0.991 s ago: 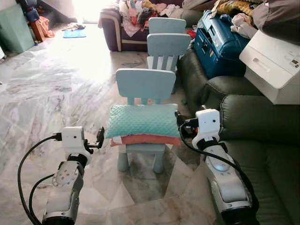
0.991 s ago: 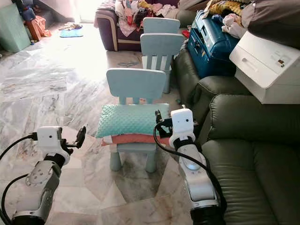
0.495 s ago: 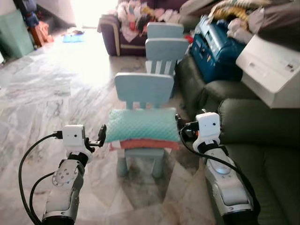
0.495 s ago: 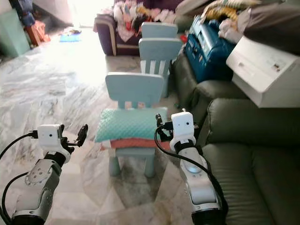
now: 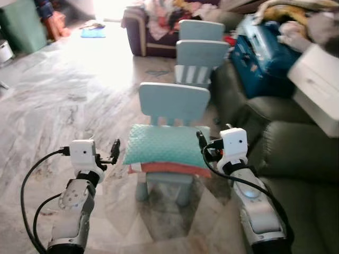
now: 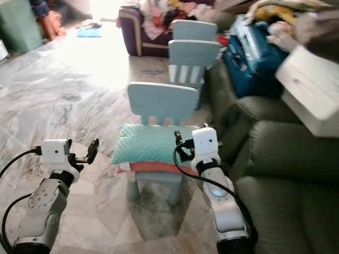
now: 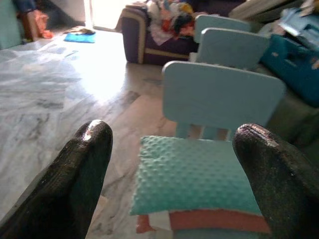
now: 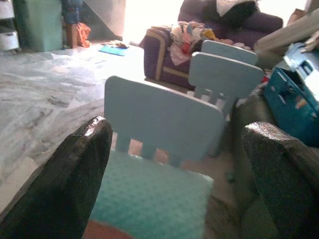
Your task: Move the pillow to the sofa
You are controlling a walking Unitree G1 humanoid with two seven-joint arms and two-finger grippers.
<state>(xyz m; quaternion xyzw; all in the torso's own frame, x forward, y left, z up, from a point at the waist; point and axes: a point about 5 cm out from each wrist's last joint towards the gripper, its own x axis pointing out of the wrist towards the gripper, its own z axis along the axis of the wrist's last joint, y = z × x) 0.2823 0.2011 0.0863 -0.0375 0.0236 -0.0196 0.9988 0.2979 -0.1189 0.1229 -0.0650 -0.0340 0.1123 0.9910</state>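
The pillow [image 5: 166, 146], mint green and dimpled, lies flat on the seat of a small pale-blue chair [image 5: 174, 103] straight ahead of me. It rests on top of a salmon cushion [image 5: 168, 169] whose edge shows beneath it along the front. My left hand [image 5: 114, 151] hovers well short of the pillow, not touching it, its fingers [image 7: 79, 174] spread wide with the pillow seen between them in the wrist view. My right hand [image 5: 201, 143] is also in the air well short of the pillow, not touching it. Its fingers [image 8: 70, 179] are also spread apart, framing the chair's backrest and the pillow in the wrist view.

The sofa [image 5: 296, 159], dark olive green, stands just to the right of the chair, its arm near my right forearm. A white box [image 5: 317, 79] and a blue case [image 5: 259, 61] sit further along it. Two more pale-blue chairs [image 5: 202, 50] stand behind the first one. Beyond them is a purple sofa [image 5: 145, 32] heaped with clothes. The floor [image 5: 63, 100] is grey-veined marble, brightly lit toward the back.
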